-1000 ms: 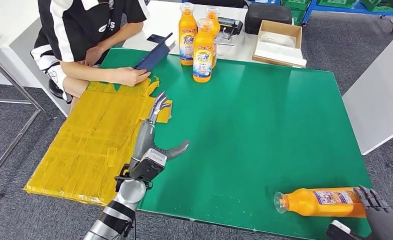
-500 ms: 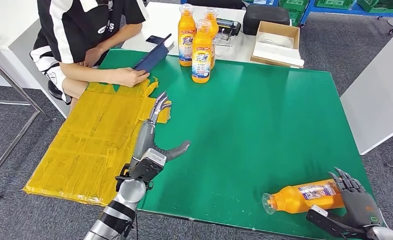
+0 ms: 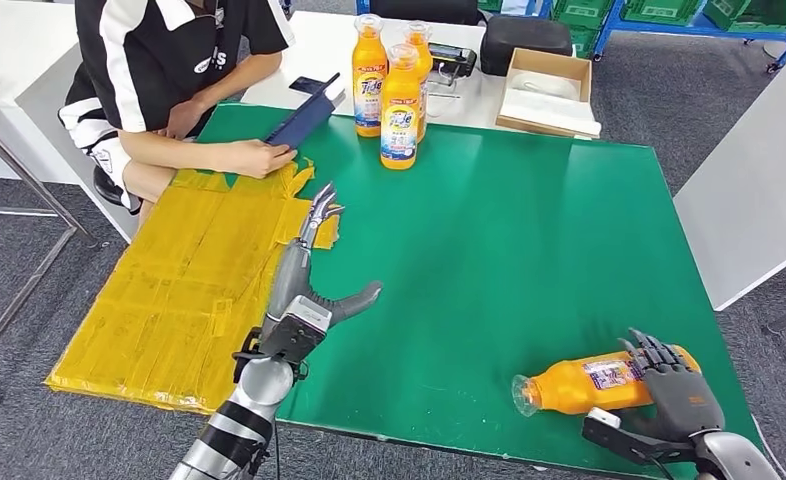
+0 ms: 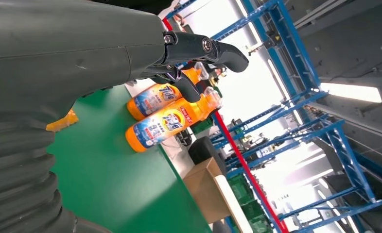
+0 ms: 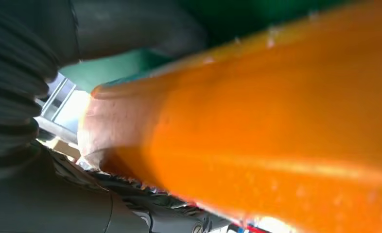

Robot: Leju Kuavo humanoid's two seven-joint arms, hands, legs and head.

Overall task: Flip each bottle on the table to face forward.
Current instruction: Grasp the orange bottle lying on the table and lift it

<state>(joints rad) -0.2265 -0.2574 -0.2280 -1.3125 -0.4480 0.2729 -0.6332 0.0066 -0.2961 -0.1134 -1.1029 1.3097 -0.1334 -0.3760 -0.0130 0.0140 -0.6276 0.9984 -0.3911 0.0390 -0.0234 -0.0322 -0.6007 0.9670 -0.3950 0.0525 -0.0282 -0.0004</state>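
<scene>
Near the front right corner of the green table (image 3: 529, 250), an orange bottle (image 3: 569, 385) lies on its side, cap toward the robot's left. The right hand (image 3: 674, 395) grips its base end, fingers wrapped over the body. The left hand (image 3: 309, 265) hovers extended and empty, fingers apart, at the yellow cardboard's (image 3: 179, 280) edge. Three upright bottles (image 3: 394, 90) stand at the far edge, near a seated person (image 3: 169, 70).

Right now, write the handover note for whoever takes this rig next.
Right hand: fingers wrapped over the lying bottle near the green mat's near right corner, cap pointing left.
Left hand: holds nothing, fingers apart, above the mat's left edge.
Three standing bottles are upright at the far edge, labels showing.
Still to do: stand up the lying bottle, label forward.
</scene>
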